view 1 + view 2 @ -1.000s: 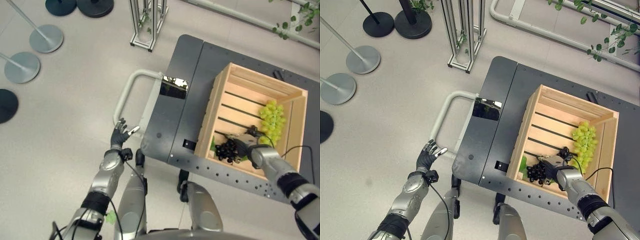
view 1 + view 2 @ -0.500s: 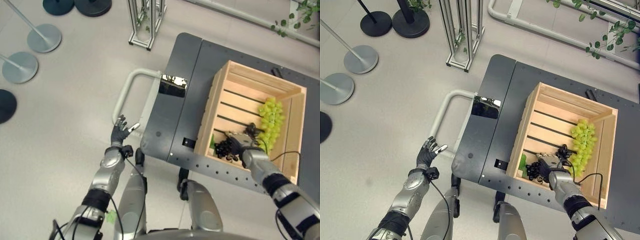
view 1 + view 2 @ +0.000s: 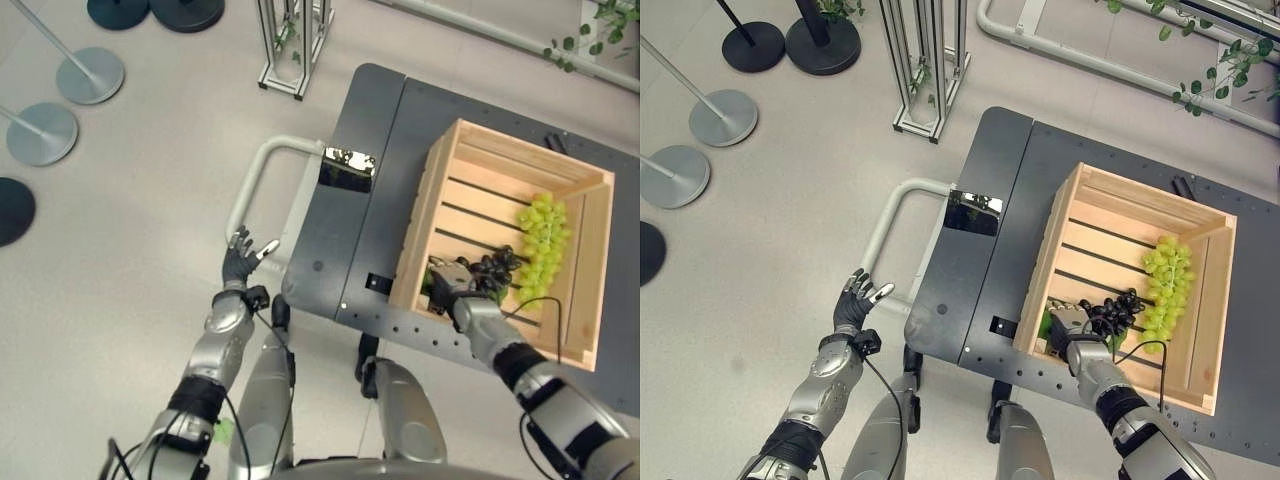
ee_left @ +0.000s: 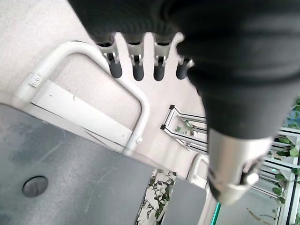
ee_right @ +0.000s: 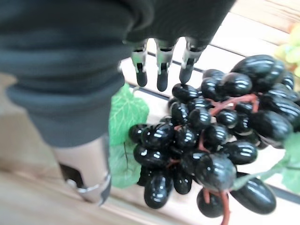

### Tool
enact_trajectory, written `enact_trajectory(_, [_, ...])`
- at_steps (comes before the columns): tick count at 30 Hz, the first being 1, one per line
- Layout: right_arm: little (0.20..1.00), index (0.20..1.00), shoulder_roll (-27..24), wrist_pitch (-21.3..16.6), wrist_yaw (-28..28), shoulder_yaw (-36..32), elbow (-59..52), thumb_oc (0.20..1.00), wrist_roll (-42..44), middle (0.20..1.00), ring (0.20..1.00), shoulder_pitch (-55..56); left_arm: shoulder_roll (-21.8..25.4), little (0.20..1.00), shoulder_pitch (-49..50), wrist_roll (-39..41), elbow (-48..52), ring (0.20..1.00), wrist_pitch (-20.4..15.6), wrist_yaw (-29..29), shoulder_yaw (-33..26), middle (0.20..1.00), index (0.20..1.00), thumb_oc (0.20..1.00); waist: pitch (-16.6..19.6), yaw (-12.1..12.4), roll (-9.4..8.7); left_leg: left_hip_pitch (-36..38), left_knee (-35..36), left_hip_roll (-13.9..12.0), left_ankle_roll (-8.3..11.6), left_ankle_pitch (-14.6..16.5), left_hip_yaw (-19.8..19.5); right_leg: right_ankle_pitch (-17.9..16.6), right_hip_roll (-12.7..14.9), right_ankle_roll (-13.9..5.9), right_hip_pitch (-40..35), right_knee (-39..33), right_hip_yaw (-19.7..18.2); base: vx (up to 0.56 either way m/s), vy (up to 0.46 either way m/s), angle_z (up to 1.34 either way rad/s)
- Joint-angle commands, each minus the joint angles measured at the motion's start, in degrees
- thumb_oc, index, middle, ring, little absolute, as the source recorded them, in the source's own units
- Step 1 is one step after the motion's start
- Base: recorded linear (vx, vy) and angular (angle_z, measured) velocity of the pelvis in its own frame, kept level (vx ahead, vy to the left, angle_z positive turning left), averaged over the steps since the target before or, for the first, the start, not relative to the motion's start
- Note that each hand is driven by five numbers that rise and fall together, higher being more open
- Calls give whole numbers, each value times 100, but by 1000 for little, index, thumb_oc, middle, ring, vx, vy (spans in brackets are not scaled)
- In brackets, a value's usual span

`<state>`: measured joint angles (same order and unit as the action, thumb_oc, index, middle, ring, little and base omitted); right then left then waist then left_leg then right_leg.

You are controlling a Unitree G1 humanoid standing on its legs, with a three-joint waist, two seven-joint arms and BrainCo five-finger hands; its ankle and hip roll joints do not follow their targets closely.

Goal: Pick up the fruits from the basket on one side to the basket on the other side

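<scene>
Inside the wooden crate (image 3: 1225, 290) on the dark worktop (image 3: 980, 260), the right hand (image 3: 1072, 325) was down at the near left corner, right beside the bunch of black grapes (image 3: 1114, 308). From the wrist view its fingers (image 5: 161, 70) looked straight and relaxed, tips pointing at the crate slats, with the black grapes (image 5: 215, 140) lying just next to them and not clamped in anything, so I'd call that hand open. A green leaf (image 5: 123, 136) sat under the dark bunch on the hand's side. The green grapes (image 3: 1167, 280) were further along the crate floor toward the right wall, touching or nearly touching the far end of the black bunch. The left hand (image 3: 243, 259) was off the worktop completely, hanging over the floor near the cart's pale curved handle (image 3: 262, 176), fingers (image 4: 136, 63) spread straight and holding nothing. A flat, glossy dark panel lay on the worktop's left edge by that handle, well apart from the crate
</scene>
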<state>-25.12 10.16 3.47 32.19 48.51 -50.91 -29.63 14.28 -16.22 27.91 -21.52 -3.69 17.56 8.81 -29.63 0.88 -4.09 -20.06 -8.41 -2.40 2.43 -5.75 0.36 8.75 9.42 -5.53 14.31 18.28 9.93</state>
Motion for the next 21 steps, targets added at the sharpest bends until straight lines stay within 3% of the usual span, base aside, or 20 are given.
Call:
enact_trajectory(1, [1000, 1000, -59, -27, -237, 324, 201, 1000, -592, 1000, 1000, 104, -135, 1000, 11, 37, 570, 1000, -316, 67, 39, 1000, 1000, 1000, -16, -27, 46, -257, -551, -63, 184, 788, -217, -448, 417, -343, 503, -332, -201, 0, 0, 0])
enact_trajectory(5, [1000, 1000, -62, -55, -393, 534, 446, 1000, -993, 1000, 1000, 117, -133, 1000, -27, 27, 524, 1000, -321, 51, 58, 1000, 1000, 1000, -16, -21, 30, -238, -530, -61, 188, 789, -226, -437, 411, -343, 472, -345, -201, 0, 0, 0])
enact_trajectory(11, [1000, 1000, -279, -103, -404, 400, 243, 1000, -867, 1000, 1000, 367, -86, 1000, -53, 18, 509, 1000, -335, 38, -18, 1000, 1000, 1000, -16, -45, -57, -203, -479, -68, 192, 774, -229, -449, 393, -354, 470, -357, -201, 0, 0, 0])
enact_trajectory(21, [1000, 1000, -1851, -395, -608, -519, -1805, 1000, -886, 1000, 1000, 1014, -28, 1000, -152, -52, 577, 1000, -295, -90, -146, 1000, 1000, 1000, -15, -138, -297, -205, -546, -116, 201, 820, -233, -435, 386, -362, 446, -360, -225, 0, 0, 0])
